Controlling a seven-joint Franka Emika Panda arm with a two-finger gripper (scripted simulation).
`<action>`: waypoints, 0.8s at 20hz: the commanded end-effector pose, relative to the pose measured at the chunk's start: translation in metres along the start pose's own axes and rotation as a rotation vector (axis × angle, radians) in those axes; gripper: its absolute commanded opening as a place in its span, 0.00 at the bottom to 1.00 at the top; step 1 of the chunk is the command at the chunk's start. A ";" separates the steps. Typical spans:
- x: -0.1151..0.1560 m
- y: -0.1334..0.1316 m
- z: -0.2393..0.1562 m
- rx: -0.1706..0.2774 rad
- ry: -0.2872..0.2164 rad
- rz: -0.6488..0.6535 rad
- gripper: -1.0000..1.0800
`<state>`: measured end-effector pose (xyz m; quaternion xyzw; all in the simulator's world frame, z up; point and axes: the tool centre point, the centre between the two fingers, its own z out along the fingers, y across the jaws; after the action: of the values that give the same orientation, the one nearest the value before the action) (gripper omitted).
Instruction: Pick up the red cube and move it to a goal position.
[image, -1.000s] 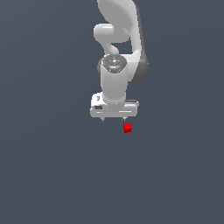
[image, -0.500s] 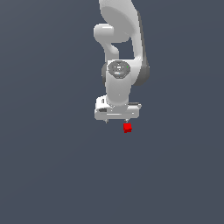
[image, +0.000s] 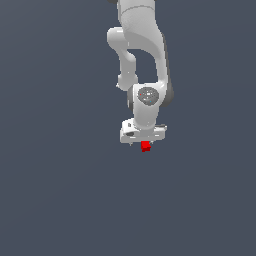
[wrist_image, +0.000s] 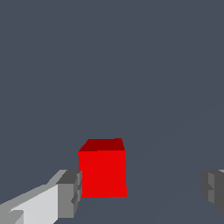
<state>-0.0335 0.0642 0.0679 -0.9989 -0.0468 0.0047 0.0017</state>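
The red cube (image: 146, 146) is a tiny plain bright red block on the dark grey floor, just below my white gripper (image: 144, 142) in the exterior view. In the wrist view the red cube (wrist_image: 102, 168) stands between my two fingers, right beside one grey fingertip (wrist_image: 70, 194) and well apart from the other fingertip (wrist_image: 213, 189). The gripper (wrist_image: 140, 192) is open, with a wide gap between the jaws, and holds nothing. In the exterior view the fingertips and the cube show below the hand.
The white arm (image: 141, 55) rises above the gripper toward the top of the exterior view. The plain dark grey surface (image: 60, 190) lies all around with no other object in sight.
The arm has come down and shifted slightly, so the gripper now sits right over the cube with its fingers around it. The cube has not moved.
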 end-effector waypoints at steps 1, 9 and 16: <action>-0.003 -0.010 0.017 -0.001 0.004 -0.012 0.96; -0.007 -0.027 0.046 -0.003 0.009 -0.033 0.96; -0.007 -0.028 0.048 -0.004 0.009 -0.034 0.00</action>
<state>-0.0435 0.0916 0.0204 -0.9980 -0.0639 0.0003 0.0001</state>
